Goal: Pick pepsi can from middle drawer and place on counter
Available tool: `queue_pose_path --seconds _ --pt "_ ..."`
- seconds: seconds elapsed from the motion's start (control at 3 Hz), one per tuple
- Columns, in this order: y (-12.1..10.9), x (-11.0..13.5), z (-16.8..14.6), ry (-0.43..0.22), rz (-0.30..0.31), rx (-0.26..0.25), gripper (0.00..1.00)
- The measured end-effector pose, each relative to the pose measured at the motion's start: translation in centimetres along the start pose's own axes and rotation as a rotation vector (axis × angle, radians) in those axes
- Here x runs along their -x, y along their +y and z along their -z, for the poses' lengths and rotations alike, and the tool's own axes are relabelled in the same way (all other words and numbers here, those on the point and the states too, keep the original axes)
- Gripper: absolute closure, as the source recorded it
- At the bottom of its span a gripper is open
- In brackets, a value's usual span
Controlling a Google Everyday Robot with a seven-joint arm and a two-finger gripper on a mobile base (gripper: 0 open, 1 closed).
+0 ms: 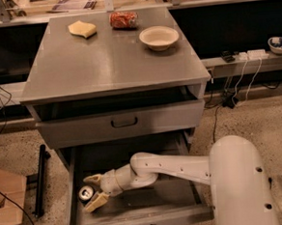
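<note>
The pepsi can stands upright at the left of the open middle drawer, its silver lid showing. My gripper reaches into the drawer from the right, open, with one tan finger behind the can and one in front of it, so the can sits between them. The white arm stretches across the drawer floor. The counter is the grey steel top of the cabinet above.
On the counter lie a yellow sponge, a red soda can on its side and a cream bowl. A closed drawer with a black handle sits above the open one. A black bar lies on the floor at left.
</note>
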State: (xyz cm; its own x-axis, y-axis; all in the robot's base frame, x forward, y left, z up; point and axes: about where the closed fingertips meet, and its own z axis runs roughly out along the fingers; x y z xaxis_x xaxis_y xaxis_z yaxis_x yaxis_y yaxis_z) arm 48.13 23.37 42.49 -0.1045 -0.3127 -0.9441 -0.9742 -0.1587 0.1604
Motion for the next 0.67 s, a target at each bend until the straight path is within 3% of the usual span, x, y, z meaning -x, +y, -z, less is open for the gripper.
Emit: queue_pose_path --seconds 0.33,0.67 --pt "0.91 -0.20 -1.18 -0.012 -0.012 0.057 0.54" --pt "1.62 0.12 -1.08 -0.031 -0.010 0.074 0.78"
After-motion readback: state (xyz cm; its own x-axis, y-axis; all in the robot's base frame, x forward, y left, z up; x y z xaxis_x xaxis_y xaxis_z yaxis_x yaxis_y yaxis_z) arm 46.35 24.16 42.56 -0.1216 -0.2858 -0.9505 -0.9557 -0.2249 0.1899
